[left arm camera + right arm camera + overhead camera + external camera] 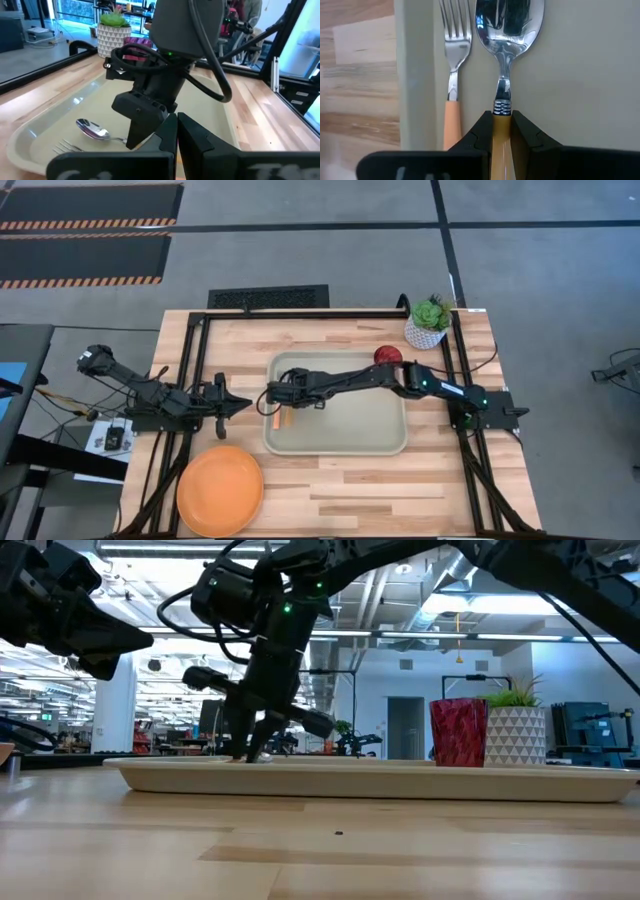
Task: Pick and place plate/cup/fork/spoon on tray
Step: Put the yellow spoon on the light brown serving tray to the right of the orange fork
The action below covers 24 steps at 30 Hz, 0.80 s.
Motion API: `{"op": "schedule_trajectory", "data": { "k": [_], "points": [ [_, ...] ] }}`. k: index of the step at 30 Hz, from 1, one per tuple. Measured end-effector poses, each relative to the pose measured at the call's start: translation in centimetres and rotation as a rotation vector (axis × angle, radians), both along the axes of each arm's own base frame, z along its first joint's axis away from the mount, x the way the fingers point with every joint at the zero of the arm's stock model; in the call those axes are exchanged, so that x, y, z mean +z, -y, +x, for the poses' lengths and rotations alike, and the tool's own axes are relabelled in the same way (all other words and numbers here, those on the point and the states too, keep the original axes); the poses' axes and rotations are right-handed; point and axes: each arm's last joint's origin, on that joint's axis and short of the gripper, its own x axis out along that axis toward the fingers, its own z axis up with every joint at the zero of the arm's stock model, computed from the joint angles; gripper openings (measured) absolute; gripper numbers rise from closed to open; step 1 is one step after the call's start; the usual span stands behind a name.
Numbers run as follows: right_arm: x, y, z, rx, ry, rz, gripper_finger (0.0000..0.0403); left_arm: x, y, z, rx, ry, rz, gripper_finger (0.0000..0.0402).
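Note:
The beige tray (380, 435) lies mid-table. On its left part the fork (454, 60) and the spoon (507, 30) lie side by side, handles parallel; both also show in the left wrist view, the fork (65, 146) and the spoon (92, 129). My right gripper (502, 117) reaches across the tray (280, 398) and is shut on the spoon. The dark red cup (388, 356) stands in the tray's far right corner. The orange plate (220, 490) lies on the table near the front left. My left gripper (235, 405) is shut and empty, left of the tray. My right gripper pinches the spoon's yellow handle (502, 131) between its two fingers, just behind the metal neck. The fingers come from above, pointing down, one on each side of the handle. The spoon lies flat on the tray floor with its bowl (92, 129) resting there.
A white pot with a green plant (428, 325) stands at the far right, behind the cup. A black frame (200, 360) runs along the table's left, far and right sides. The right arm (400, 378) spans the tray's far half.

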Motion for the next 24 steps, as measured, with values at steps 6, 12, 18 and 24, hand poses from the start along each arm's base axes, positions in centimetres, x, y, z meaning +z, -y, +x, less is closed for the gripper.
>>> {"op": "schedule_trajectory", "data": {
  "k": [6, 12, 18, 24],
  "points": [
    [0.00, 0.24, -0.02, 0.007, -0.006, -0.017, 0.0050, 0.00, -0.01, 0.00, 0.003, 0.000, 0.000, 0.0000],
    [0.00, 0.36, -0.01, 0.015, -0.007, -0.014, 0.0058, 0.00, -0.01, 0.00, 0.003, 0.000, 0.000, 0.0000],
    [0.00, 0.39, -0.01, 0.016, -0.007, -0.013, 0.0061, 0.00, -0.01, 0.00, 0.002, 0.000, 0.000, 0.0000],
    [0.00, 0.38, -0.01, 0.011, -0.006, -0.013, 0.0067, -0.01, 0.00, 0.00, 0.002, 0.000, -0.001, 0.0000]
  ]
}}
